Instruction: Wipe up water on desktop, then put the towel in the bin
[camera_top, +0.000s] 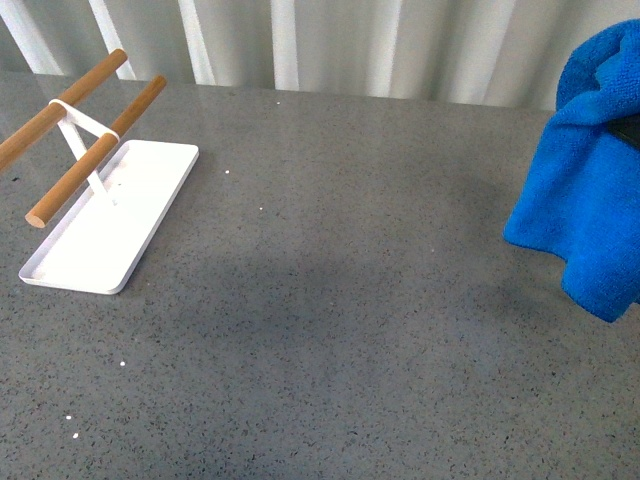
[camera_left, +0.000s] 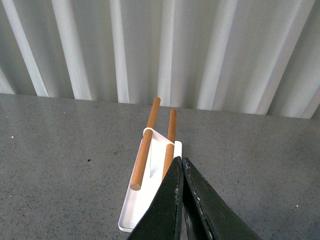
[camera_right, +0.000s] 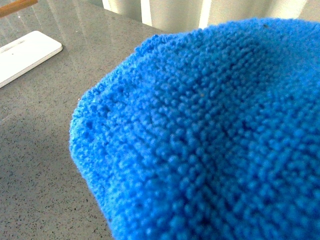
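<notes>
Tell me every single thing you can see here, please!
desktop: one, dark grey with speckles, fills most of the front view.
towel: one, bright blue and fluffy, hanging at the right edge of the front view.
white tray: one, white, lying flat on the desktop at the left.
wooden rods: two, brown, side by side on a white stand over the tray.
ribbed wall: one, white, behind the desktop.
left gripper: one, black, fingers shut together, pointing toward the tray.
right gripper: hidden behind the towel, which fills its wrist view.
</notes>
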